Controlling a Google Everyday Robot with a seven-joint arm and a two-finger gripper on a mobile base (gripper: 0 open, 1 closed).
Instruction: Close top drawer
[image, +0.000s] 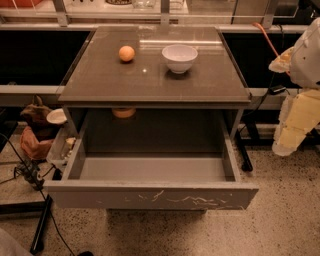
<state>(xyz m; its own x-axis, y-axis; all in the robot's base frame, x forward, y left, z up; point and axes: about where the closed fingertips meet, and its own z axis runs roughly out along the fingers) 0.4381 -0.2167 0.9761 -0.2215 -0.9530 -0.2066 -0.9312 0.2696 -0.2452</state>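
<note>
The top drawer (150, 196) is pulled far out of the grey-brown cabinet. Its flat front panel is streaked with white scratch marks and faces me low in the view. Its grey box interior (152, 169) holds an orange round object at the back left. My arm hangs at the right edge of the view, pale white and yellow. My gripper (287, 142) is near the cabinet top's front right corner, well above the drawer's height, and apart from the drawer.
On the cabinet top (100, 82) are an orange ball (126, 53) and a white bowl (179, 57). A brown bag (35, 135), a white dish (56, 116) and cables (30, 175) lie left of the cabinet. A black stand leg (245, 150) is at the right. The floor is speckled.
</note>
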